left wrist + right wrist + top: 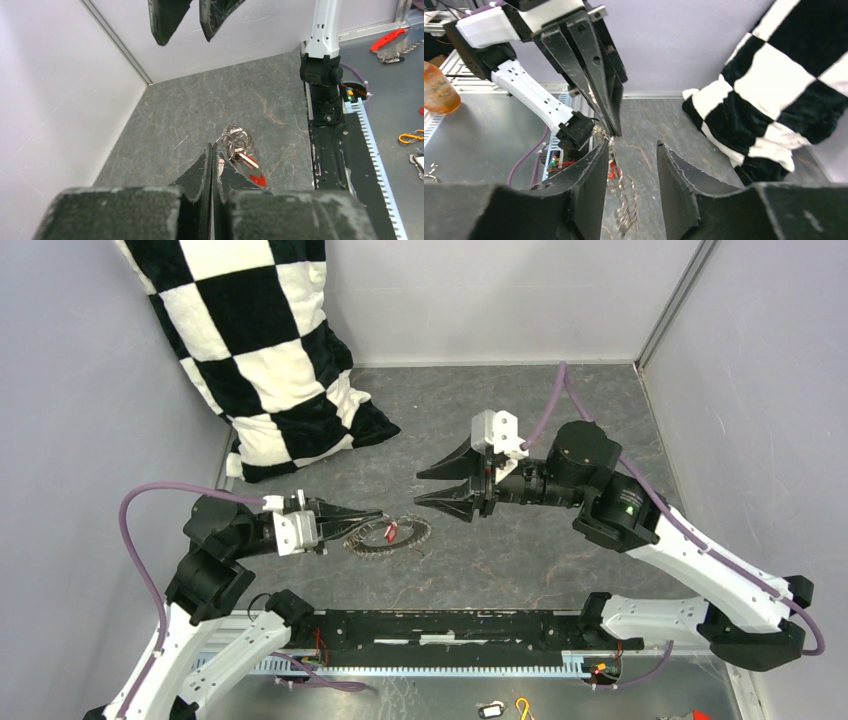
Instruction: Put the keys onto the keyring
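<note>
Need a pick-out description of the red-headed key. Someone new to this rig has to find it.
Start above the dark tabletop in front of the checkered pillow. Find the toothed grey keyring at the tips of the left gripper. The red-headed key lies inside that hoop; its red plastic head is the only bright colour among the grey metal.

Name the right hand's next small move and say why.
Probably move the right hand to the left gripper's tips and close on the keyring there. That hand stands open, holds nothing, and sits off the table beside the keyring. The left hand is shut with its tips at the ring's left side, holding it up in the air. Whether the key is already threaded cannot be told.
</note>
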Robot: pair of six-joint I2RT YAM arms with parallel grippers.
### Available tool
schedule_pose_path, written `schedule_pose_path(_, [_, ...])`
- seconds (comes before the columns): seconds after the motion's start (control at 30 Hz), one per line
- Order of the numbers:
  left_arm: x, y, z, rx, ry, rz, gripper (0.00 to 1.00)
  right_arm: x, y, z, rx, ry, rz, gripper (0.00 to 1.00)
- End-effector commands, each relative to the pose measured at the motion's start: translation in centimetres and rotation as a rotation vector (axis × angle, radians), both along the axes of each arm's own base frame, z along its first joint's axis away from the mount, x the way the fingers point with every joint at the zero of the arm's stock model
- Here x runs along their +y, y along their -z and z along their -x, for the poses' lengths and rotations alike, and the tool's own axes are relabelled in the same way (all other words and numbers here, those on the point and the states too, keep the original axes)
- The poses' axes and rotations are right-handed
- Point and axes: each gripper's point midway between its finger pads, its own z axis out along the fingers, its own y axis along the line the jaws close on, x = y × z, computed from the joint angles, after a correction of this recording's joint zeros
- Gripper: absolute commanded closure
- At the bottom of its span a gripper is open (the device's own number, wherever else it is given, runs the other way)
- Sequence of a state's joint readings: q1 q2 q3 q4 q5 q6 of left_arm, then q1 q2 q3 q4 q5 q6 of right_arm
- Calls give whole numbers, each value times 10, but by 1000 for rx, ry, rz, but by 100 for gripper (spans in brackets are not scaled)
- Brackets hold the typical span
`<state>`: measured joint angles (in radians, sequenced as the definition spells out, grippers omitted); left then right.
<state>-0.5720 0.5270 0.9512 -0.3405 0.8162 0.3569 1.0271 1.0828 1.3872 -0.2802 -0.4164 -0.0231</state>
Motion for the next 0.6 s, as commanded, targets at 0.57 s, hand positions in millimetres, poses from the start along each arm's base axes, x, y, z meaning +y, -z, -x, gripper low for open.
schedule_pose_path(0.57, [-1, -32, -8, 88, -48, 148, 98, 49, 23, 17, 29, -88, 16, 84])
